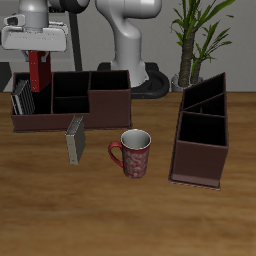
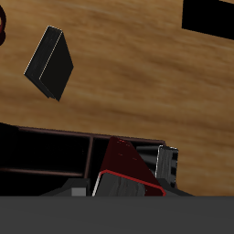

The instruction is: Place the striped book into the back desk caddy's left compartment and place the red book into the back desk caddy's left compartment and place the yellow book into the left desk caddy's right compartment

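The arm reaches down over the back desk caddy (image 1: pixel 70 98), its white wrist block hanging above the caddy's large end compartment. The claw (image 1: pixel 38 62) points straight down and pinches the red book (image 1: pixel 38 72) by its upper edge, so the book hangs upright, its lower end at about the level of the caddy's rim above that compartment. In the wrist view the red book (image 2: pixel 128 172) shows close up, directly over the dark caddy wall (image 2: pixel 55 137).

The striped book (image 1: pixel 21 96) already stands inside the same large compartment, leaning against the caddy's end wall, just beside the hanging red book. The wrist view shows its striped edge (image 2: pixel 165 164) right next to the red one.

A third book (image 1: pixel 75 140), which looks grey-olive with a pale spine in the exterior view, stands upright on the wooden surface (image 1: pixel 110 215) just in front of the back caddy, touching nothing. From the wrist camera it appears as a dark slab (image 2: pixel 51 62) lying apart on the wood.

A red patterned mug (image 1: pixel 133 153) stands near the middle of the surface, between that book and the second desk caddy (image 1: pixel 202 130), which sits well apart from the arm with its compartments open upward. A potted plant (image 1: pixel 190 45) stands at the back.
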Motion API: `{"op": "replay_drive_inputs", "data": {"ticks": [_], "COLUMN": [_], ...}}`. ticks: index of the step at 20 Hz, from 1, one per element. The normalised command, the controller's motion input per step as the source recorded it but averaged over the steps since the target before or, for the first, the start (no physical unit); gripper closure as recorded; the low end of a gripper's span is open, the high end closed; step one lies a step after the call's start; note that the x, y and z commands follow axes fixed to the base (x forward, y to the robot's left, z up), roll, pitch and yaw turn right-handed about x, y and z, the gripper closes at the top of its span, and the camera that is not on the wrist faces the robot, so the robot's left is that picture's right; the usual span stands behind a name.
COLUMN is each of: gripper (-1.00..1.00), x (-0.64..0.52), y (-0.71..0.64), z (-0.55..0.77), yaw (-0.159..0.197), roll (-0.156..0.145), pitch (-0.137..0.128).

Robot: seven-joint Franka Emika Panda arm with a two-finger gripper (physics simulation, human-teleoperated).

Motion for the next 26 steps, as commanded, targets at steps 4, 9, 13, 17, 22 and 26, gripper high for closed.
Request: {"op": "replay_drive_inputs", "data": {"ticks": [4, 9, 13, 17, 22, 26], "gripper": [1.0, 1.0, 1.0, 1.0, 1.0, 1.0], "x": [0.07, 0.02, -0.01, -0.09, 0.01, 0.04], "y": [0.08, 0.05, -0.02, 0.11, 0.0, -0.14], "z": [-0.27, -0.14, -0.17, -0.07, -0.06, -0.19], "yaw": [-0.015, 0.012, 0.012, 0.008, -0.006, -0.029], "roll": [0.022, -0.001, -0.006, 0.034, -0.01, -0.032], "pitch": [0.052, 0.033, 0.048, 0.016, 0.019, 0.036]}}
